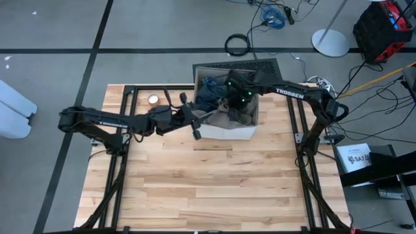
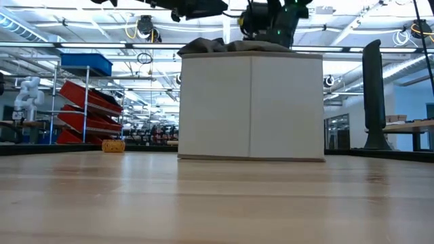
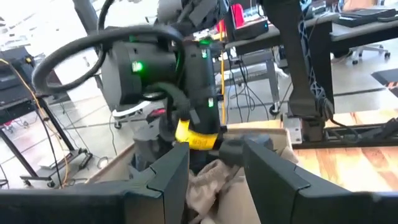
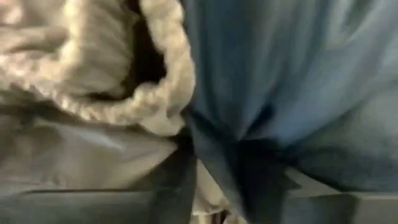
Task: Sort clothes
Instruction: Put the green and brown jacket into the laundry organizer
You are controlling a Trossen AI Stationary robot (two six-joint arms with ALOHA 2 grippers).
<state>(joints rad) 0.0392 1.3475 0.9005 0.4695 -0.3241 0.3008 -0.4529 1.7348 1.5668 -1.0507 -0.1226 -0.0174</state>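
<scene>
On the table's far half, your white fabric box [image 1: 227,132] sits around twelve o'clock from centre. At its nine o'clock corner your left gripper [image 1: 196,123] hangs with fingers [image 3: 166,176] parted and nothing between them, a khaki tan garment [image 3: 208,186] just beyond. Farther in, your right gripper [image 1: 237,104] is buried among the clothes [image 1: 218,104] heaped in the box; it stands slightly open and is opening, but you cannot tell whether it grips anything.

Lower half of the tabletop [image 1: 214,188] lies bare for passage; at upper centre the box [image 1: 227,132], heaped with clothes [image 1: 224,116], blocks the way; both arms crowd over it.
</scene>
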